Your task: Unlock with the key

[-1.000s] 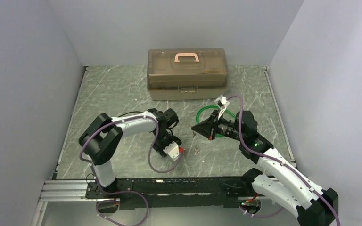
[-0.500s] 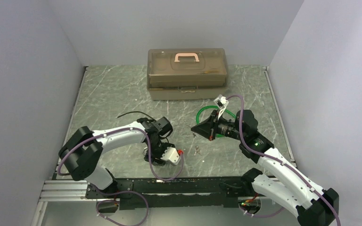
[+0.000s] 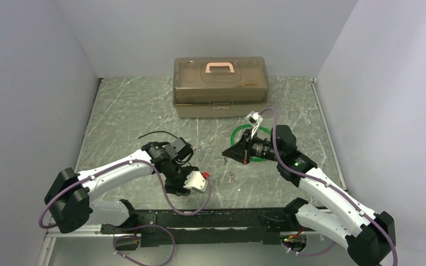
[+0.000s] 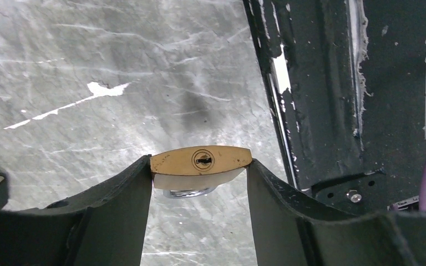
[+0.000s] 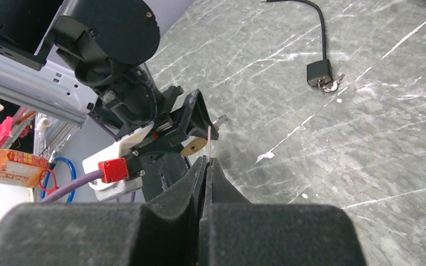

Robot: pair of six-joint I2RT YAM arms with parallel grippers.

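Note:
My left gripper is shut on a brass padlock, gripping it by its two ends. The keyhole faces the left wrist camera and the steel shackle points away. In the top view this gripper hangs low over the table front. My right gripper is shut on a thin key, whose blade sticks out past the fingertips. It points toward the padlock, a short gap away. In the top view the right gripper is to the right of the left one.
A black cable lock with keys lies on the table behind the left gripper. A loose key bunch lies between the arms. A green cable loop sits under the right wrist. A brown toolbox stands at the back.
The left arm has swung its elbow out to the left and lower, carrying the padlock slightly left. The right gripper with the key has edged left toward it.

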